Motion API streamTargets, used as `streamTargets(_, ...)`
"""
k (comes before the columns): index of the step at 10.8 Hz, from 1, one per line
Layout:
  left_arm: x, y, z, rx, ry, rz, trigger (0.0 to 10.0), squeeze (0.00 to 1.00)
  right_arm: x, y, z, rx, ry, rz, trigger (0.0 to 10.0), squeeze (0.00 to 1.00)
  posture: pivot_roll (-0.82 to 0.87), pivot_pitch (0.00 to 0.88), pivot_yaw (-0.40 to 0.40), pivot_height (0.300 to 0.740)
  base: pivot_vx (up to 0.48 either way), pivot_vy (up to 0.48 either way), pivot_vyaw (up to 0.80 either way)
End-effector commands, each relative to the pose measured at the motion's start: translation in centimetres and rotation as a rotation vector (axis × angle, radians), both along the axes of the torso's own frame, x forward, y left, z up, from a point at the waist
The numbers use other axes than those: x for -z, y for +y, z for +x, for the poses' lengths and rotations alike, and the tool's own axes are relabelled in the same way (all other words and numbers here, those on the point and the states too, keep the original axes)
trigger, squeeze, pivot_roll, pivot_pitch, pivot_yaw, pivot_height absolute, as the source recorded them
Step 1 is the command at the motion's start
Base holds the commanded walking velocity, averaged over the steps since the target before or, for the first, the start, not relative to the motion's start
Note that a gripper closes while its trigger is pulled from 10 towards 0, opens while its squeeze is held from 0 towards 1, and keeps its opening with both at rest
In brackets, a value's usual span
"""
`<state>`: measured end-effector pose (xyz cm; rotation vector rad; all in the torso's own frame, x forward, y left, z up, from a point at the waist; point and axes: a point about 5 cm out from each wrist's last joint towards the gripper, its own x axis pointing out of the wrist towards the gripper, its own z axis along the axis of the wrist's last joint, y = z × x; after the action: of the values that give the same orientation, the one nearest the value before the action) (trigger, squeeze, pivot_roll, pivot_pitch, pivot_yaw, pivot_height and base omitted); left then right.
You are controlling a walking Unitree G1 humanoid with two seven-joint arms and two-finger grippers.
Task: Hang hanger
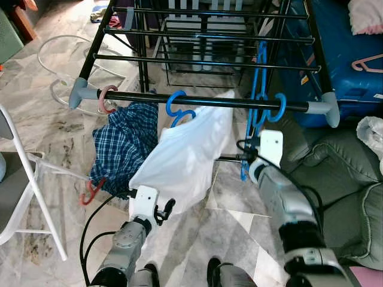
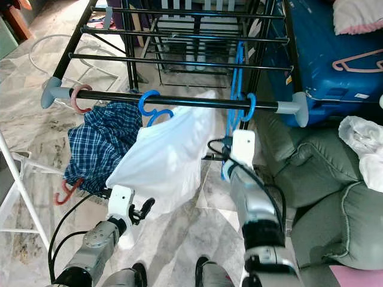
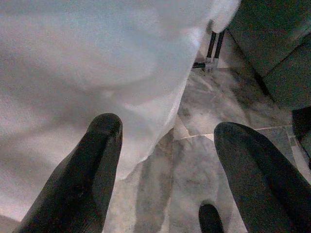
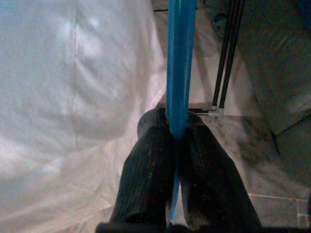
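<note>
A blue hanger (image 1: 261,89) hooks over the front rail (image 1: 239,103) of the black drying rack, near its right grey corner, and hangs down empty. My right gripper (image 1: 244,156) is shut on the hanger's lower part; in the right wrist view its fingers (image 4: 150,165) pinch the blue bar (image 4: 181,68). Further left on the same rail, a white shirt (image 1: 185,155) hangs on a second blue hanger (image 1: 178,107). A plaid shirt (image 1: 128,143) hangs on a pink hanger (image 1: 106,99). My left gripper (image 1: 164,210) is open and empty beside the white shirt's lower edge (image 3: 146,121).
A white folding chair (image 1: 27,179) stands on the left. A green sofa (image 1: 350,179) and a blue suitcase (image 1: 347,48) carrying a pink hanger (image 1: 368,63) close off the right. A red hanger (image 1: 90,194) hangs below the plaid shirt. The marble floor (image 1: 239,227) lies below.
</note>
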<state>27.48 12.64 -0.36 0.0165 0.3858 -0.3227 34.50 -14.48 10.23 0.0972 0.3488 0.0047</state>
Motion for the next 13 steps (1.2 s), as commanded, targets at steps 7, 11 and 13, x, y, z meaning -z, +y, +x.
streamTargets(7,0.2,-0.3,-0.1,0.011,0.015,0.011,10.0,0.00,2.7,-2.8,-4.5,0.027,-0.103,-0.286,10.0,1.00,-0.07,0.202,0.007,0.740,0.000,0.000,0.00)
streamTargets(11,0.1,-0.5,0.2,0.020,0.013,0.016,10.0,0.00,1.9,-3.8,-6.1,0.077,-0.265,-0.433,10.0,1.00,-0.09,0.202,0.020,0.740,0.000,0.000,0.00)
streamTargets(13,-0.1,-0.4,0.5,0.011,0.002,0.027,10.0,0.00,1.0,-4.1,-6.2,0.115,-0.341,-0.455,10.0,1.00,-0.09,0.195,0.022,0.740,0.000,0.000,0.00)
